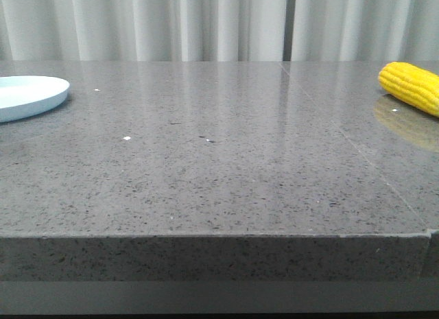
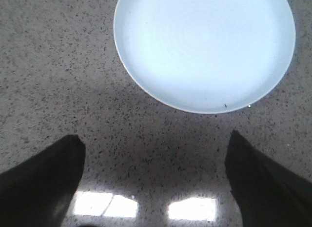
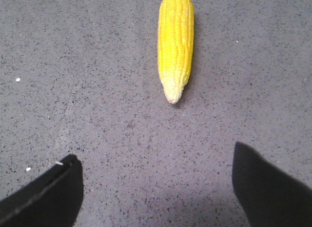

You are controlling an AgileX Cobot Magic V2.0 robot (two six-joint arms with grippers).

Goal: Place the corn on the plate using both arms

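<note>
The yellow corn [image 1: 413, 86] lies on the grey table at the far right edge of the front view. In the right wrist view the corn [image 3: 175, 41] lies lengthwise ahead of my right gripper [image 3: 155, 154], pale tip toward it and well clear of the fingers. The right gripper is open and empty. The pale blue-white plate [image 1: 27, 96] sits at the far left and is empty. In the left wrist view the plate [image 2: 204, 46] lies just ahead of my left gripper [image 2: 155, 141], which is open and empty above the table. Neither gripper shows in the front view.
The speckled grey stone table [image 1: 206, 168] has its front edge near the camera. A seam [image 1: 343, 137] runs across its right part. Pale curtains [image 1: 206, 24] hang behind the table. Ceiling lights reflect on the table [image 2: 146, 207] below the left gripper.
</note>
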